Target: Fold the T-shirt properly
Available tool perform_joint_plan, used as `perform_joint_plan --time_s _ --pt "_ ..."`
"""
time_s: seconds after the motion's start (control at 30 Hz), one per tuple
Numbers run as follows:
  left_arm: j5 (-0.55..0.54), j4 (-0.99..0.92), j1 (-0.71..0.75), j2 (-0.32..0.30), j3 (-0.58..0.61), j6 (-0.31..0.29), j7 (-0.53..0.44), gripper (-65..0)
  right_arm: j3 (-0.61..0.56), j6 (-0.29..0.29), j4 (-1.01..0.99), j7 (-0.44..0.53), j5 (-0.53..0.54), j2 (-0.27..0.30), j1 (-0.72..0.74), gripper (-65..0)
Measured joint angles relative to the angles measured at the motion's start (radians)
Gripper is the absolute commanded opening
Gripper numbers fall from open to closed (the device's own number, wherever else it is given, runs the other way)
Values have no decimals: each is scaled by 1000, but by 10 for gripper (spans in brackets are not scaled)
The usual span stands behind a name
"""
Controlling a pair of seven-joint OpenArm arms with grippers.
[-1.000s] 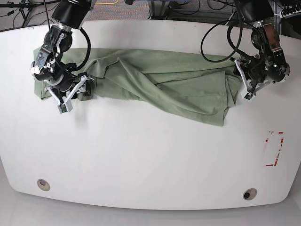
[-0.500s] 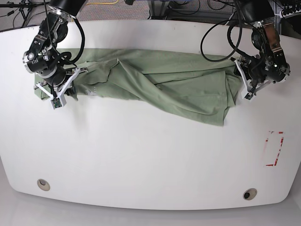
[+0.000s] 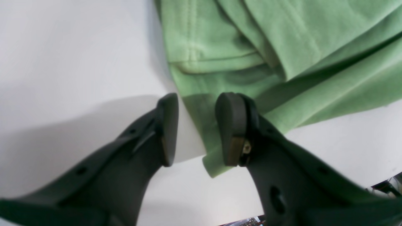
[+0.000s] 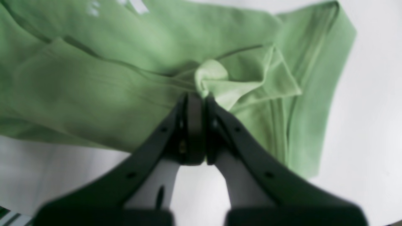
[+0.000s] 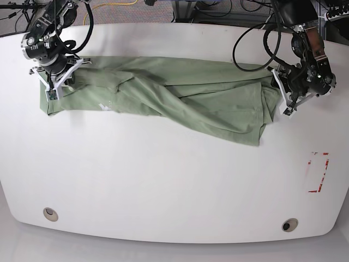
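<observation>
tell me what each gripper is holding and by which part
The right gripper is shut on a bunched fold of the T-shirt. The left gripper straddles the shirt's edge, open, holding nothing.

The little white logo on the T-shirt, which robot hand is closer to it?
Right. The right hand pinches cloth at the T-shirt's end near the white logo. The left hand is at the far opposite end.

The right gripper [image 4: 195, 95] closed its fingers on a bunch of the T-shirt [image 5: 180, 98] and moved up toward the table's far edge, stretching that end flatter.
</observation>
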Motion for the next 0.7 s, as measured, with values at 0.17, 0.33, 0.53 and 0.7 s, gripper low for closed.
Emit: perform_joint_plan --time_s 0.17,0.33,0.53,0.7 --pt "-2 0 0 2 0 0 0 -435 9 0 -1 0 -2 2 -7 -577" --pt "0 0 0 0 0 0 0 -435 1 -1 -1 5 4 2 -31 -379" --pt "2 0 0 0 0 0 0 -435 21 0 -1 -1 -8 -21 -64 -263" --pt "2 0 0 0 0 0 0 -435 54 0 29 -3 4 -40 -73 -273"
